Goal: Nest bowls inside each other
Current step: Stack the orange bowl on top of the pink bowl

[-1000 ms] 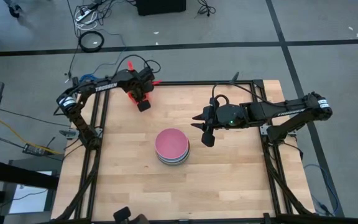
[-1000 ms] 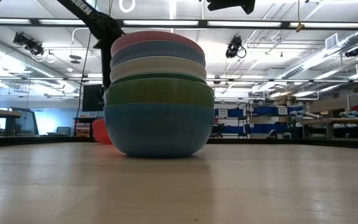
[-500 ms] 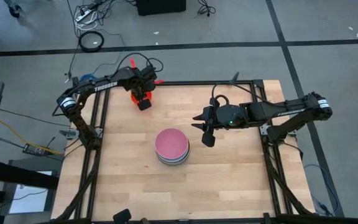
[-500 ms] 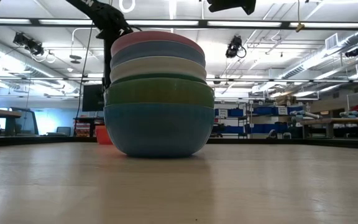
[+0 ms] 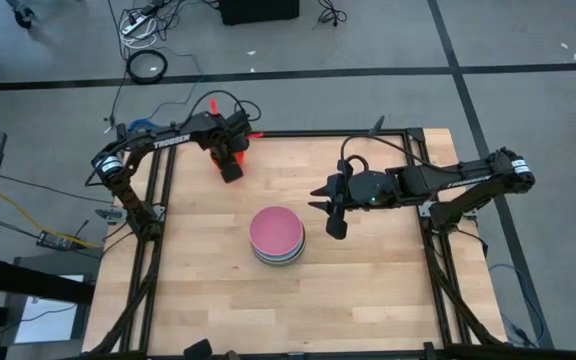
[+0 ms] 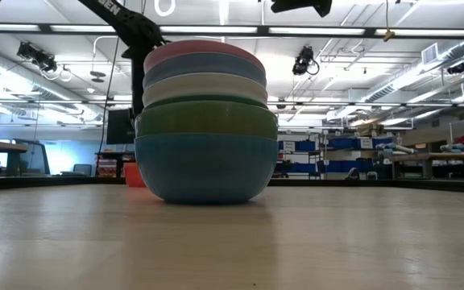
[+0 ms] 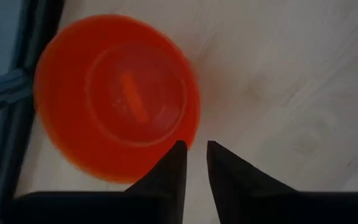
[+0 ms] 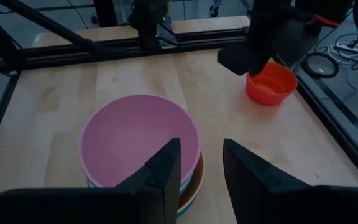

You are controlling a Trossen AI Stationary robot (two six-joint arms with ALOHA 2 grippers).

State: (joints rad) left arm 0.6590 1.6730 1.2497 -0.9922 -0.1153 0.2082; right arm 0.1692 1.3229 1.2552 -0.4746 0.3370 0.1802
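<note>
A small red bowl sits upright on its base near the table's far left corner, seen behind the stack in the low view. My left gripper points down over its rim, open by a narrow gap. A stack of nested bowls with a pink one on top rests mid-table. My right gripper hovers open to the right of the stack and above it, with nothing between its fingers. My left gripper comes from above at the red bowl's rim, on the side toward the table's middle. One fingertip shows over the rim, the other just outside it. I cannot tell whether either finger touches the bowl, which stands on the table.
Black frame rails border the table; one runs close beside the red bowl. Bare wood lies on the near half and to the right of the stack.
In the low view the red bowl stood a little higher a second ago. It has since come down onto the table behind the stack and kept still there.
</note>
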